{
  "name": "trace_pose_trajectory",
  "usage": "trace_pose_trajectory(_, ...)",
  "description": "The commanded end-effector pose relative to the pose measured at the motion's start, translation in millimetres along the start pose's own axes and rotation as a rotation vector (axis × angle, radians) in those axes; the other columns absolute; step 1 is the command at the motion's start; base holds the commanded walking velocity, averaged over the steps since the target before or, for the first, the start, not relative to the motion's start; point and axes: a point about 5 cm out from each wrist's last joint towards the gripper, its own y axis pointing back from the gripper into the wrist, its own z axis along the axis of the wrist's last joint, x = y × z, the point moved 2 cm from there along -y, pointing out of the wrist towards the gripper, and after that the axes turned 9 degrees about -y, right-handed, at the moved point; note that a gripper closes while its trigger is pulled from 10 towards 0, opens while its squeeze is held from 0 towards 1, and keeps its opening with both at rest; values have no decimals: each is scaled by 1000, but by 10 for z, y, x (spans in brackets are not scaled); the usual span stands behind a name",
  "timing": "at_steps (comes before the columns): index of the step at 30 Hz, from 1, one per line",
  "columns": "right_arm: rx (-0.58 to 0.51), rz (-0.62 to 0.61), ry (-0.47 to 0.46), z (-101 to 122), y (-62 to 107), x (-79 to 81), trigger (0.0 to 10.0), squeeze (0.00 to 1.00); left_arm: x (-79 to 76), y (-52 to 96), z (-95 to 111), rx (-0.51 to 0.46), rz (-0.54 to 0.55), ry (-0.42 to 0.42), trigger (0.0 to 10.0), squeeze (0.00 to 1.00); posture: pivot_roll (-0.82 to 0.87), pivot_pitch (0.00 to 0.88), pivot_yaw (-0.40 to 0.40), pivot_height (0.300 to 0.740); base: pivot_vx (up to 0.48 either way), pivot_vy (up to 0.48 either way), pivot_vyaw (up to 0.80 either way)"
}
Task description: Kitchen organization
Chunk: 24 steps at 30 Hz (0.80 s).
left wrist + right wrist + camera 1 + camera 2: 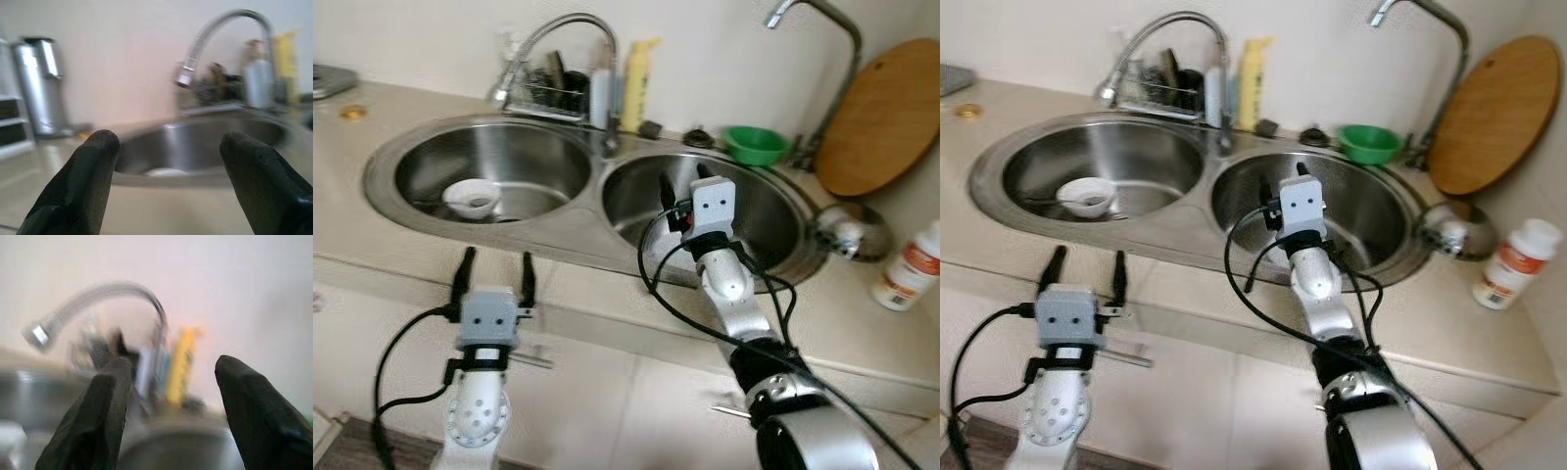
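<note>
A double sink (578, 230) of brushed stainless steel, two round basins under one rim, is set into a smooth beige counter (372, 211). The left gripper (493, 270) hovers at the counter's front edge, its two long black fingers spread wide apart and holding nothing; ahead of its fingertips, down in the left basin, rests a small white bowl (471, 199), shallow and round. The right gripper (682, 184) reaches over the right basin with its fingers also parted and empty, as the right wrist view shows them wide apart. Beyond those fingers, on the sink's back ledge, stand a curved faucet (558, 44) with a ribbed flexible metal neck, a wire rack (548, 96) of dark items too blurred to name, a pale grey bottle (601, 96) and a tall yellow bottle (637, 83). To the right of the right gripper's fingers sits a green plastic bowl (756, 145), and past it a round wooden cutting board (883, 116) leans upright against the wall beside a second thin tap (832, 59). Near the board a shiny metal ladle bowl (847, 233) lies on the counter, and a white plastic bottle with an orange label (911, 266) stands nearer the counter's front edge.
</note>
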Motion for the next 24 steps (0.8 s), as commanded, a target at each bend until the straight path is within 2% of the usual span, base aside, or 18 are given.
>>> trace_pose_trajectory(1, -166, -70, -65, 442, -89, -56, 10000, 0, 235, -83, -76, 57, 110, 47, 10000, 0, 89, 0, -70, 740, 0, 480, 0)
trace_pose_trajectory(2, -176, -75, -69, 473, -83, -51, 10000, 0, 274, -83, -106, 72, 125, 52, 10000, 0, 87, 0, -69, 740, 0, 315, 0)
trace_pose_trajectory(5, -136, -33, -36, 397, -40, -36, 10000, 0, 147, -27, -36, 16, 39, -17, 10000, 0, 93, 0, -77, 740, 0, 97, 0)
trace_pose_trajectory(7, -152, 21, -11, 430, -43, 33, 10000, 0, 158, -97, 75, -39, 25, -26, 10000, 0, 135, 0, -77, 740, 0, 0, 0)
trace_pose_trajectory(8, -161, 83, 37, 402, -19, 113, 10000, 0, 159, -175, 98, -51, 31, -10, 10000, 0, 125, 0, -65, 740, 0, 0, 0)
trace_pose_trajectory(9, -161, 83, 37, 402, -19, 113, 10000, 0, 159, -175, 98, -51, 31, -10, 10000, 0, 125, 0, -65, 740, 0, 0, 0)
trace_pose_trajectory(10, -144, 106, 59, 341, 7, 154, 10000, 0, 101, -213, 90, -48, 19, 7, 10000, 0, 120, 0, -63, 740, 0, 0, 0)
trace_pose_trajectory(12, -125, 94, 53, 329, 2, 155, 10000, 0, 14, -154, 108, -51, -21, 8, 10000, 0, 141, 0, -70, 740, 0, 0, 0)
trace_pose_trajectory(14, -125, 92, 40, 378, -21, 187, 10000, 0, -4, -100, 174, -72, -45, 5, 10000, 0, 153, 0, -78, 740, 0, 0, 0)
trace_pose_trajectory(20, -134, 112, 36, 393, -2, 241, 10000, 0, 14, -153, 188, -74, -30, 6, 10000, 0, 163, 0, -83, 740, 0, 0, 0)
trace_pose_trajectory(24, -143, 112, 42, 408, 22, 224, 10000, 0, -48, -156, 239, -91, -51, 19, 10000, 0, 154, 0, -79, 740, 0, 401, 0)
